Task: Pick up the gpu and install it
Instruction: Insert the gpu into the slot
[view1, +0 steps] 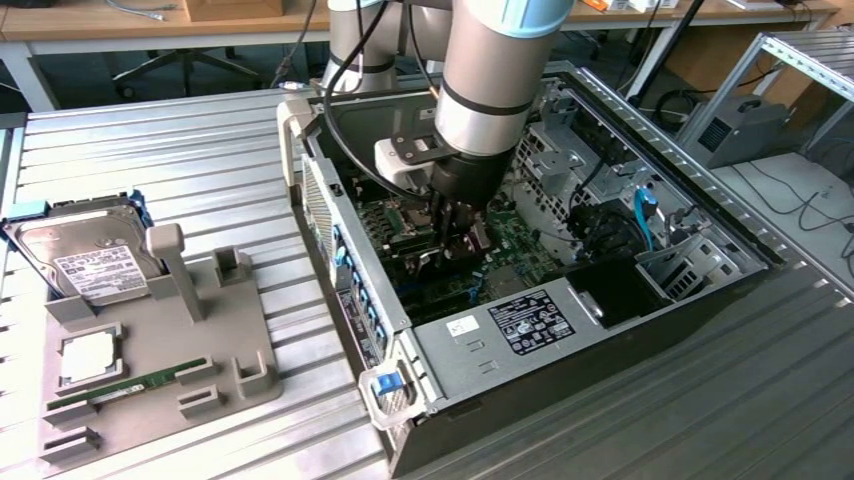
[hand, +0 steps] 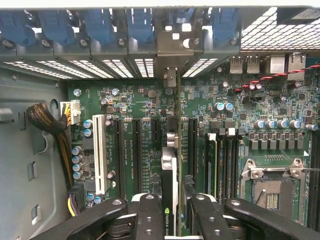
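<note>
**A:** Inside the computer case (view1: 641, 330), where's the gpu (hand: 169, 165)?

**B:** It's standing edge-on over the green motherboard (hand: 140, 100), in line with the black slots. I can't tell whether it's seated.

**A:** And the jaws?

**B:** The gripper (hand: 171, 197) pinches the gpu from both sides.

**A:** Anything outside the case?

**B:** A hard drive (view1: 87, 262) and a memory stick (view1: 134, 383) rest on the grey holder (view1: 240, 330), well apart on the exterior view's left.
</note>
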